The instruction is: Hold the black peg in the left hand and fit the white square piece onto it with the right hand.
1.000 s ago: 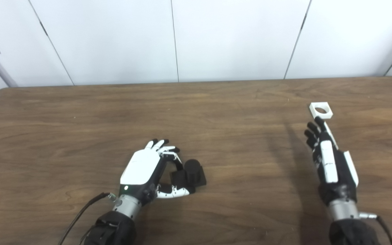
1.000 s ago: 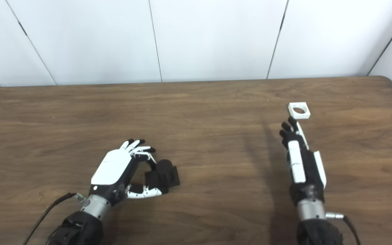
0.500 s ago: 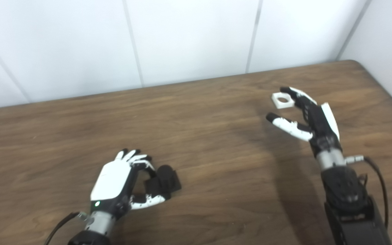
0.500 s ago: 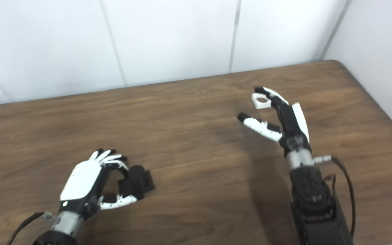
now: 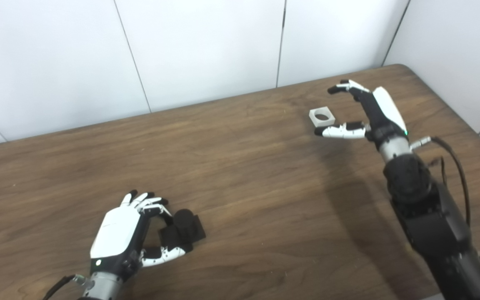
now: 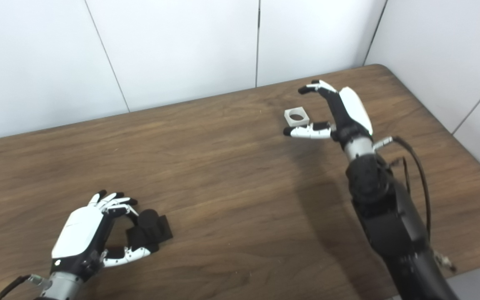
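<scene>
Your black peg [image 5: 183, 228] sits on its square base near the front left of the wooden table [image 5: 240, 166], the round post pointing up. Your left hand [image 5: 119, 233] is cupped around it from the left: the fingers [image 5: 150, 203] curl over the far side and the thumb [image 5: 165, 254] lies along the near side. Both seem to touch the base, but you cannot tell from either view whether the grip is firm; the peg rests on the table, not lifted.

The white square piece [image 5: 322, 116] lies flat at the far right of the table, round hole facing up, well apart from the peg. Your right hand [image 5: 367, 112] is spread wide and holds nothing. The fingers arch over the piece's far side and the thumb [image 5: 340, 131] lies just at its near edge, so the piece sits between them without being pinched.

Judged step: closing the right hand on the piece; no fitting begun.

Risks to note:
- The piece is thin and flat. If you close with the fingers too high, they probably slide over the top and skate it away.
- A thumb pushing first could shove it toward the back wall.
- A loose left grip may let the peg tip when the piece presses on.
</scene>
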